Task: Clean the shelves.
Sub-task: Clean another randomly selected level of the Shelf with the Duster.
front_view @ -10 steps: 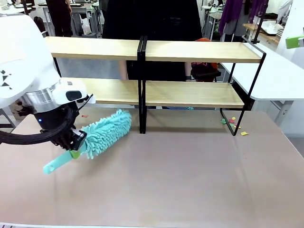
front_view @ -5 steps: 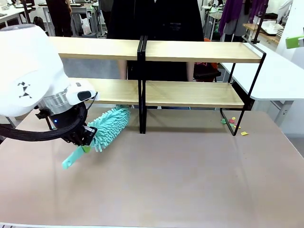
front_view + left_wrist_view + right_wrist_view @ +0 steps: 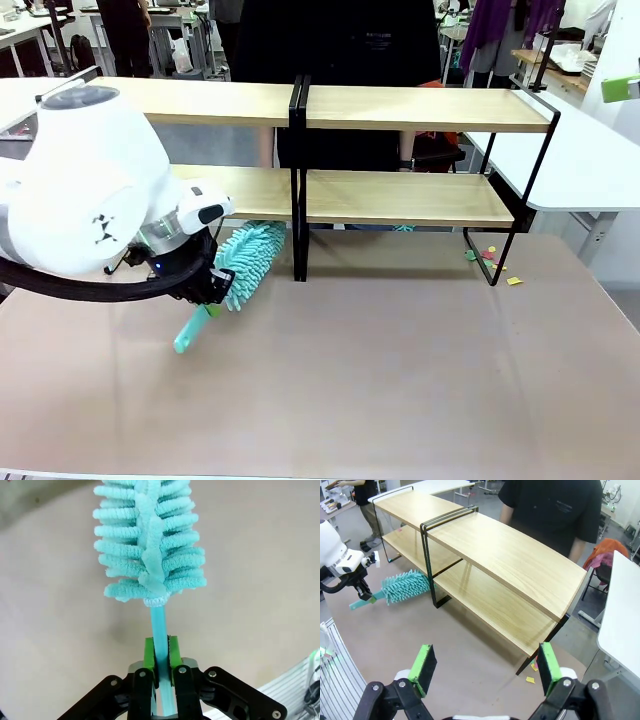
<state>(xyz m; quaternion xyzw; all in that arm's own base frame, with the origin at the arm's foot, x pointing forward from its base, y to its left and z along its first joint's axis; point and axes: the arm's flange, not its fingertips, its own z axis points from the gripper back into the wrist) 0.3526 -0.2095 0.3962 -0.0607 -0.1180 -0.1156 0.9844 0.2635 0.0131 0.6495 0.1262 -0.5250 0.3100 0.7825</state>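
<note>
Beige surface (image 3: 400, 380) carries the shelves (image 3: 400, 195) along its far edge, a person in black standing behind. Front view: left end effector (image 3: 212, 296) holds a teal duster (image 3: 245, 260) near the far-left corner. Left wrist view: green pads (image 3: 149, 655) clamped tight on the duster's handle. Right wrist view: right end effector (image 3: 482, 667) hangs above the surface, fingers wide apart, shelves ahead; paper scraps (image 3: 532, 672) by the frame's foot.

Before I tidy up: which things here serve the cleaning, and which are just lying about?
For the job:
- shelves
- duster, held by the left gripper

Lying about:
- paper scraps on the table by the shelves' right leg
</note>
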